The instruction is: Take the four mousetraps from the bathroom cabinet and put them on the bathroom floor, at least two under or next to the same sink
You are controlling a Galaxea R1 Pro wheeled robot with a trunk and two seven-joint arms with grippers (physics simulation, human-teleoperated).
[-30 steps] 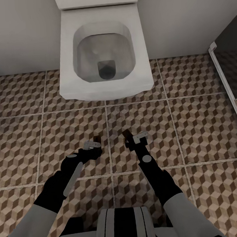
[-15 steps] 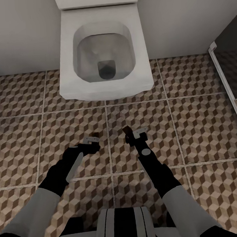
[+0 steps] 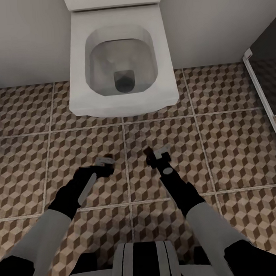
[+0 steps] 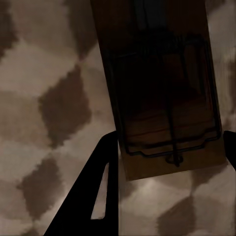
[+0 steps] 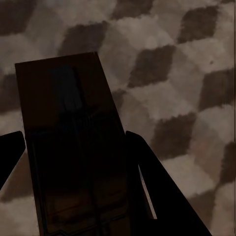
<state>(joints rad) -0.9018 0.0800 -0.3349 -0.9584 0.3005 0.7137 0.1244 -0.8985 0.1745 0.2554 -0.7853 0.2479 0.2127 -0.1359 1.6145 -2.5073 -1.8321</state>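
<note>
Both arms reach low over the cube-patterned brown and beige tile floor [image 3: 236, 148] in front of the white toilet [image 3: 121, 61] — the left gripper [image 3: 106, 163] clamps one small brown wooden mousetrap [image 4: 157, 88], the right gripper [image 3: 153, 156] clamps another [image 5: 73, 147], each board wedged between dark fingers [image 4: 101, 191].

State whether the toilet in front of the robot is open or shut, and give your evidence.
Open. In the head view the toilet shows its bowl from above, with the dark drain visible inside and no lid or seat covering it.
</note>
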